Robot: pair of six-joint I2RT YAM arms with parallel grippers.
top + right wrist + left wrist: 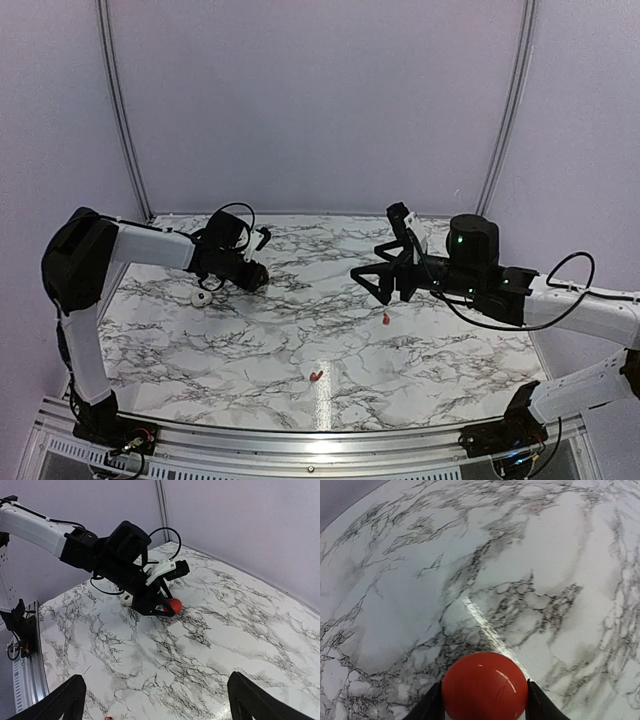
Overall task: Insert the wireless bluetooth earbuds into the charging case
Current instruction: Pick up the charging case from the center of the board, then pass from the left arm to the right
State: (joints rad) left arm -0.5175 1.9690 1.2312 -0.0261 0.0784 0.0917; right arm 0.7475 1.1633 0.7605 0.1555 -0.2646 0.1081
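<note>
While the left gripper [250, 275] pinched a red ball near the charging case [485, 687] at the table's [230, 345] left, the right gripper [372, 282] hung spread just behind one earbud [385, 319]; the other earbud [316, 376] lay loose nearer the bases.

Bench [250, 345]: white marble-pattern top with dark grey veining and a bright glare streak toward the front edge. Three small items lie directly on it. The first earbud [385, 320], red, sits right of centre. The second earbud [316, 376], also red, lies nearer the front edge, well apart from the first. A small white object [201, 297] with a dark spot sits on the left side.
</note>
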